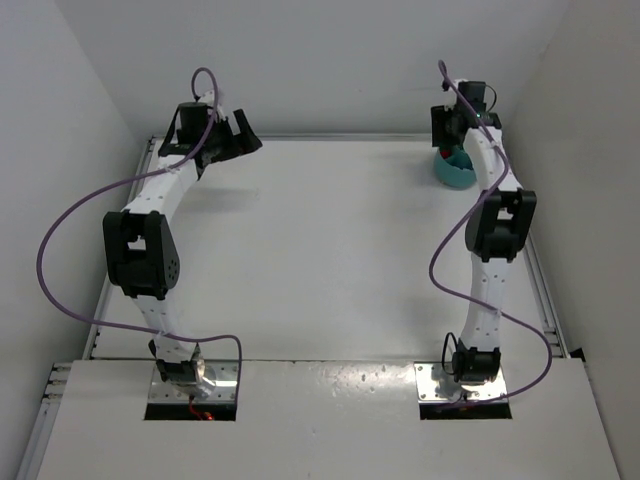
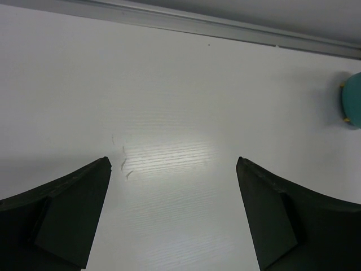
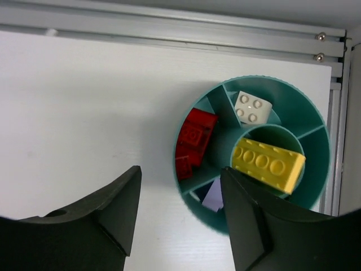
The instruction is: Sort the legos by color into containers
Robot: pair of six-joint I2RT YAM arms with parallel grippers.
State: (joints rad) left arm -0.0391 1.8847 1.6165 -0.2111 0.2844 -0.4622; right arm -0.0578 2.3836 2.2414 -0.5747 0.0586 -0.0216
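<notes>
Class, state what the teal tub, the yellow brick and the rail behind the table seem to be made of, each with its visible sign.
Teal tub: likely moulded plastic, matt; uniform colour, thin partition walls.
Yellow brick: hard plastic, slightly glossy; crisp moulded studs.
Rail: probably aluminium; silvery grey, with screw heads.

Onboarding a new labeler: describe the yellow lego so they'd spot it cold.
At the far right corner of the table sits a round teal tub. The yellow lego lies at its round middle compartment. Seen from the right wrist, it is the only yellow piece and the longest, next to red bricks in the left wedge and a square white brick in the wedge above.
</notes>
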